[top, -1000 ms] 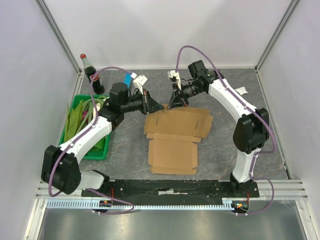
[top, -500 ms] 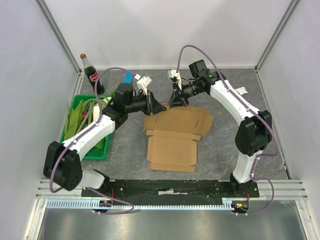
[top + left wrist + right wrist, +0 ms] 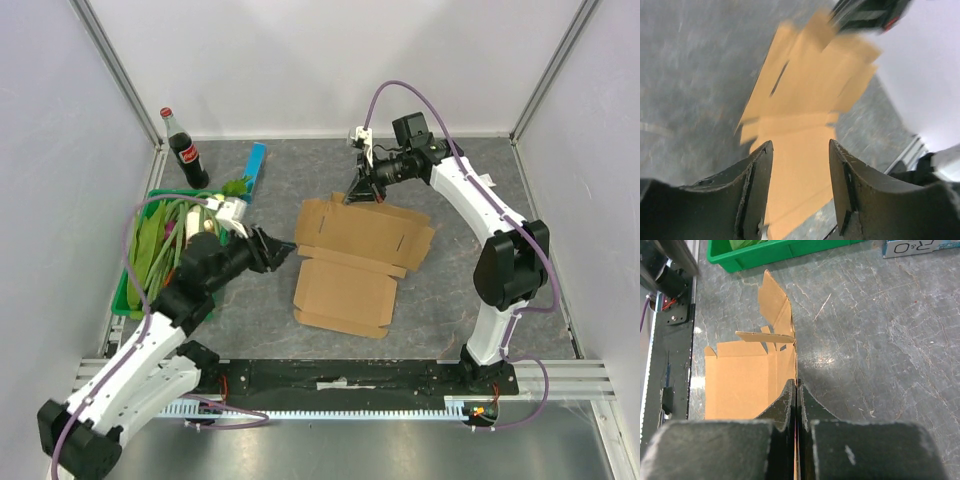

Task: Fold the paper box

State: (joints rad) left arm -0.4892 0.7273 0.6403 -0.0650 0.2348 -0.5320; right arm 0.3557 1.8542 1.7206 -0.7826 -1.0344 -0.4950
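Paper box (image 3: pixel 355 265): frame centre, near panel flat on grey mottled table (image 3: pixel 450 300), far edge now raised. Right gripper (image 3: pixel 357 192): I see it clamped on that edge. Left gripper (image 3: pixel 282 250): backed off to centre-left, fingers apart, empty. White walls; green bin (image 3: pixel 126 301) at left, cola bottle (image 3: pixel 186 152) upper left.

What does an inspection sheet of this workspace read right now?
Surface: grey mottled table.
Job's things: paper box lies as an open blank, far edge pinched.
Clutter: green bin of leafy stalks at left; cola bottle and blue bar beyond it.
Grippers: right pincer shut on the box's far edge; left pincer open, apart from the box.
Cables: purple cables loop along both arms, none on the box.
Surroundings: white walls, metal frame posts.
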